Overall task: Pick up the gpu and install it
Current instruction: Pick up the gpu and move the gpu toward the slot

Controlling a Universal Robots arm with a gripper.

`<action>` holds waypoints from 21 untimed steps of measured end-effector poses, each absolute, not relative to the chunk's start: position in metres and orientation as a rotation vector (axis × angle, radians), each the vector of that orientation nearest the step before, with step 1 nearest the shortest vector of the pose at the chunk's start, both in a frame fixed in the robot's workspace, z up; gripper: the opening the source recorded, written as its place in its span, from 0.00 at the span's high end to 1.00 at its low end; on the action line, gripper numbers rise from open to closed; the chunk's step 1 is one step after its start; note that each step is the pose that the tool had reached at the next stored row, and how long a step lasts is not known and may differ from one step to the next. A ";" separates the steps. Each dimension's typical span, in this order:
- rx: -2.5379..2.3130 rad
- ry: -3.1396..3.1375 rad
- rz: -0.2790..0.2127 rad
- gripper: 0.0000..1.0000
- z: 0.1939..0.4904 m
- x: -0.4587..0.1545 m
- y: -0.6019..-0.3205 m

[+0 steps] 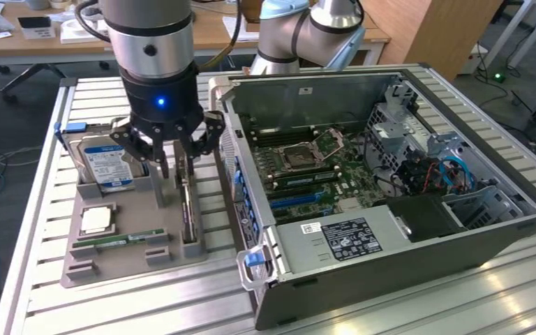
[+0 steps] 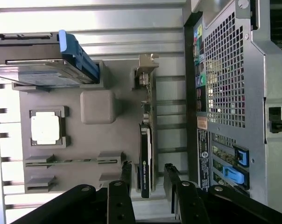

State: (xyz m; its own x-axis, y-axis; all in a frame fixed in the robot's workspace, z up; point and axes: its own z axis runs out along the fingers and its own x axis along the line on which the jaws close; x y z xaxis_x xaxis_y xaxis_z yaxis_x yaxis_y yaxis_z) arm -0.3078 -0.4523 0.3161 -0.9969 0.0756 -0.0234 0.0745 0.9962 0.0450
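The gpu is a thin dark card standing on edge in a slot of the grey holder tray. In the wrist view the gpu shows edge-on, with its silver bracket at the far end. My gripper hangs straight above the card. It is open, with one black finger on each side of the card's near end and a small gap on both sides. The gripper holds nothing.
The same tray carries a hard drive with a blue-white label, a processor chip and a green memory stick. An open computer case with its motherboard exposed lies close by on the exterior view's right. Everything rests on a slatted metal table.
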 end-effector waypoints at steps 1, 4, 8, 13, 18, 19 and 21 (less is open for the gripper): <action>0.117 3.114 0.069 0.58 0.315 -0.308 -0.452; 0.117 3.114 0.069 0.58 0.311 -0.308 -0.452; 0.117 3.114 0.069 0.58 0.306 -0.308 -0.452; 0.117 3.114 0.069 0.58 0.298 -0.308 -0.452; 0.117 3.114 0.069 0.58 0.291 -0.308 -0.451; 0.117 3.114 0.069 0.58 0.289 -0.308 -0.451; 0.117 3.114 0.069 0.58 0.286 -0.308 -0.451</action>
State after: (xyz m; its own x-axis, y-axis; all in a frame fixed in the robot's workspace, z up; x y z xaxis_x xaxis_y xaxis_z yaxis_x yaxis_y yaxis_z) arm -0.3078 -0.4512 0.2863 -0.9969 0.0756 -0.0233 0.0745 0.9962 0.0450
